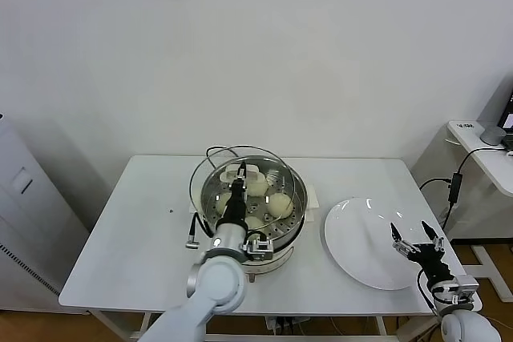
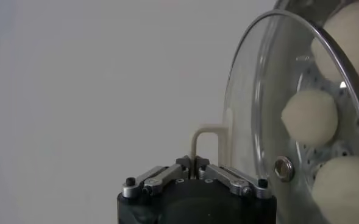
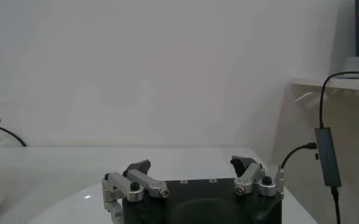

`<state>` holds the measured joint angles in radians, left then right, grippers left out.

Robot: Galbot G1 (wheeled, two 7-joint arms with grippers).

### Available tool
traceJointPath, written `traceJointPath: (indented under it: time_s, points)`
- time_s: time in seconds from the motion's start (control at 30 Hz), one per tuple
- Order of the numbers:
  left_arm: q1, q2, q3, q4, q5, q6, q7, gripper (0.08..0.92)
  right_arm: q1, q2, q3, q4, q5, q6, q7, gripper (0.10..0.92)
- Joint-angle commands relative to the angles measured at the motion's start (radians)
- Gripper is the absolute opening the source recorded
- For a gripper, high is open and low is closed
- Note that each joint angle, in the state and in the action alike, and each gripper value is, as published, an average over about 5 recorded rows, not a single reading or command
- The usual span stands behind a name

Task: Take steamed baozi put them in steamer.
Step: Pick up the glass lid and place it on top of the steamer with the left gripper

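**A:** Steel steamer [image 1: 210, 184] sits mid-tabletop [image 1: 144, 222], round pot on a white base, mouth facing up. No real long axis, it's circular.

**B:** And the baozi?

**A:** Steamed baozi [image 1: 280, 205] are inside, on the perforated tray. Smooth, cream-white, dome-shaped, round side up. Head view shows approx. three clearly, w/ the arm covering part of the tray, so can't give a sure count. Left wrist view shows three [image 2: 309, 117] through the glass.

**B:** Glass?

**A:** Glass lid [image 1: 276, 175], round w/ a metal rim, is over the pot and tilted, not seated flat. Its white handle [image 2: 207, 139] is a thin loop standing out from the lid.

**B:** Left hand?

**A:** Left hand [image 1: 240, 172] is over the steamer, pinched closed on that lid handle; in the wrist view the loop rises from between the closed fingers [image 2: 161, 176] and bends over toward the lid.

**B:** Right hand?

**A:** Right hand [image 1: 416, 239] is spread wide, holding nothing, hanging over the near-right edge of the white plate [image 1: 353, 238]. Plate lies flat just beside the steamer on the robot's right. Black cord [image 1: 195, 226] trails off the pot's left side.
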<state>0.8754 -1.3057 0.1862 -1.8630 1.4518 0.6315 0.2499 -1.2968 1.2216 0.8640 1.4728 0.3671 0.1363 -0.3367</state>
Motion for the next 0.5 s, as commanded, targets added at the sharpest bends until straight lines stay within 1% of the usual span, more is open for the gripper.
traceJointPath:
  time_s: [0.03, 0.5]
  points:
    - [-0.007, -0.028, 0.028, 0.055, 0.009, -0.004, -0.008, 0.107, -0.001, 0.002, 0.003, -0.002, 0.000, 0.001, -0.002, 0.823]
    - [0.001, -0.036, 0.036, 0.059, 0.010, -0.007, -0.014, 0.107, 0.000, 0.008, 0.004, -0.010, -0.001, 0.001, -0.007, 0.823]
